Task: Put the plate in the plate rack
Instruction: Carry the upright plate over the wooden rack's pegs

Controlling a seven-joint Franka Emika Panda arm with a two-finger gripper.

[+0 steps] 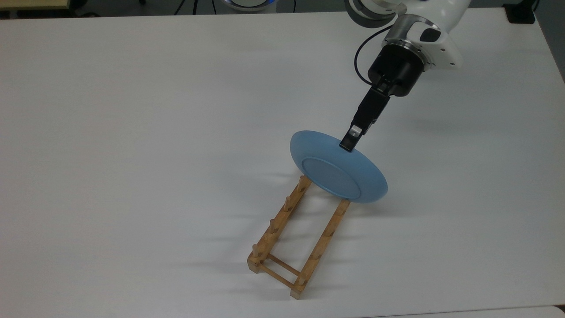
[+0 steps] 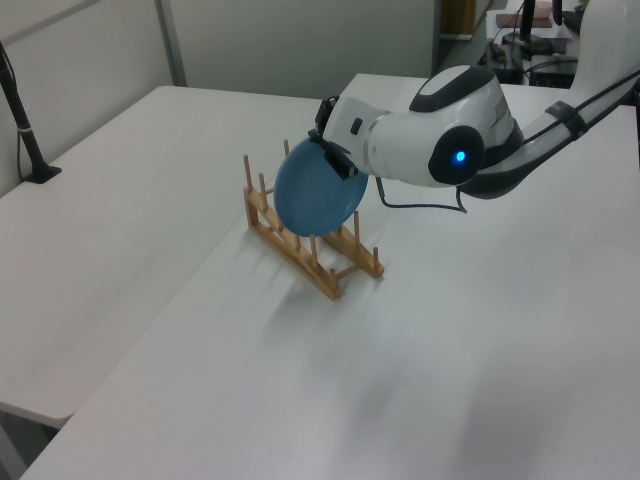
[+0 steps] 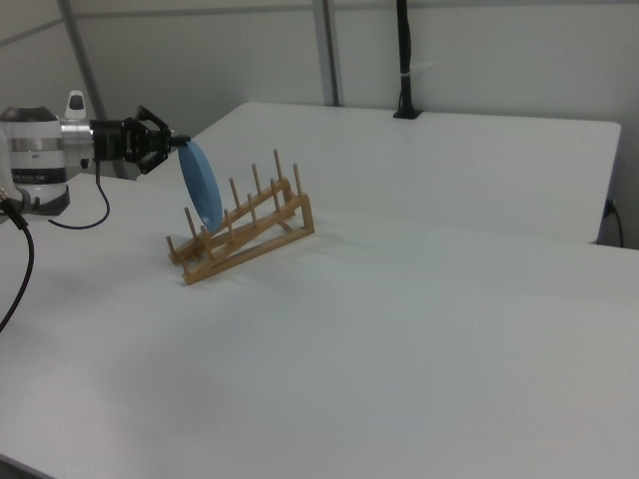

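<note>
- I am working one robot arm over a plain white table (image 1: 132, 132); on it sits a long, narrow wooden plate rack (image 1: 300, 234) with two rows of upright pegs.
- My gripper (image 1: 348, 142) has its two fingers clamped on the upper rim of the plate (image 1: 337, 172), a round light-blue dish, gripping it by the edge.
- The plate hangs nearly upright and slightly tilted. In the top view its underside and circular foot ring face the camera.
- In the top view the plate's lower edge overlaps the far end of the rack, the end nearest the arm.
- In the right view the plate (image 3: 203, 186) is edge-on at the low end of the sloping rack (image 3: 240, 232), its bottom down among the first pegs.
- In the left view the plate (image 2: 318, 188) crosses both rails of the rack (image 2: 310, 240), with taller pegs standing clear on the left view's left.
- I cannot tell whether the lower rim already rests on the rails or sits just above them.
- My reading: pickup and carry are done and the plate is lined up with a slot.
- What remains, I judge, is the last bit of lowering if any, then letting go and backing the arm away without tipping the plate.
</note>
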